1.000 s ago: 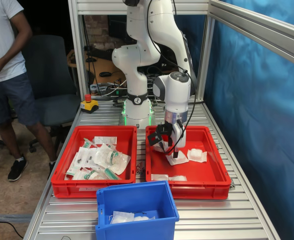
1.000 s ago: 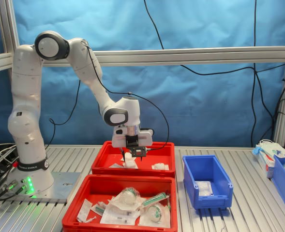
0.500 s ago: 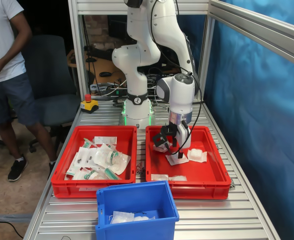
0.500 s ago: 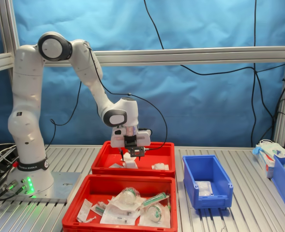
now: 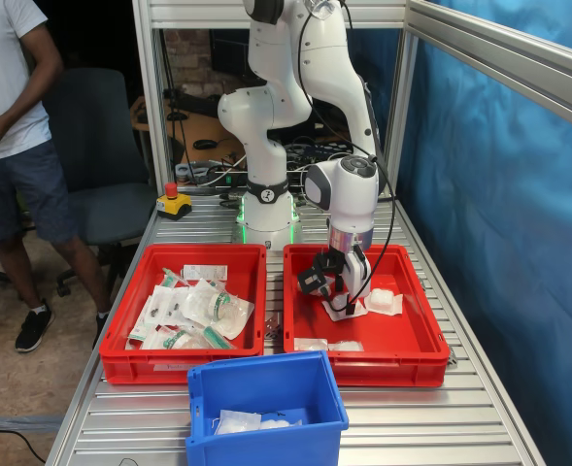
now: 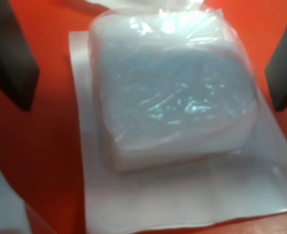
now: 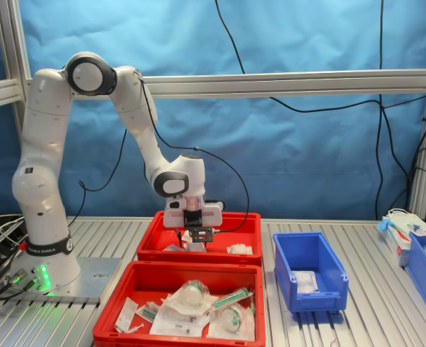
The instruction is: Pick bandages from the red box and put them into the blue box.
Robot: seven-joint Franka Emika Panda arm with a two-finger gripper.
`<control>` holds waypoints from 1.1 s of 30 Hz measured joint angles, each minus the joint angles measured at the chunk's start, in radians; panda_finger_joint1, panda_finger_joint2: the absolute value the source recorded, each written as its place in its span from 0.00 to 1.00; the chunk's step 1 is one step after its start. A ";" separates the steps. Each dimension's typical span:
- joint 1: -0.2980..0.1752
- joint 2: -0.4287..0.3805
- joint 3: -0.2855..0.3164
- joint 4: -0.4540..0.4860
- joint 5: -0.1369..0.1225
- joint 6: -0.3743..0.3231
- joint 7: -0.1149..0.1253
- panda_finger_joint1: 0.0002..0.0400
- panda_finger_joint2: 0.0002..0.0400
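the bandages lie in the red box (image 5: 431,342): one packet (image 6: 172,87) sits right under the gripper (image 5: 341,303), another packet (image 5: 384,301) rests just beside it toward the first exterior view's right, and a flatter one (image 5: 327,345) lies near the front wall. in the wrist view the padded white packet in its clear wrapper fills the frame on the red floor, with 2 dark fingers (image 6: 9,53) standing apart on either side of it; the jaws are spread, and whether they touch the wrapper is hard to tell. the blue box (image 5: 266,381) stands on the slatted surface (image 5: 431,417) in front of both trays and already holds some white packets. the second red tray (image 5: 184,364) beside it is heaped with green-printed pouches.
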 joint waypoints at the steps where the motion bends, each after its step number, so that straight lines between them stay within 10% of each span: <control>1: 0.001 0.003 0.000 0.000 0.000 0.001 0.000 1.00 1.00; 33: 0.016 0.040 0.010 0.000 0.000 0.044 0.001 1.00 1.00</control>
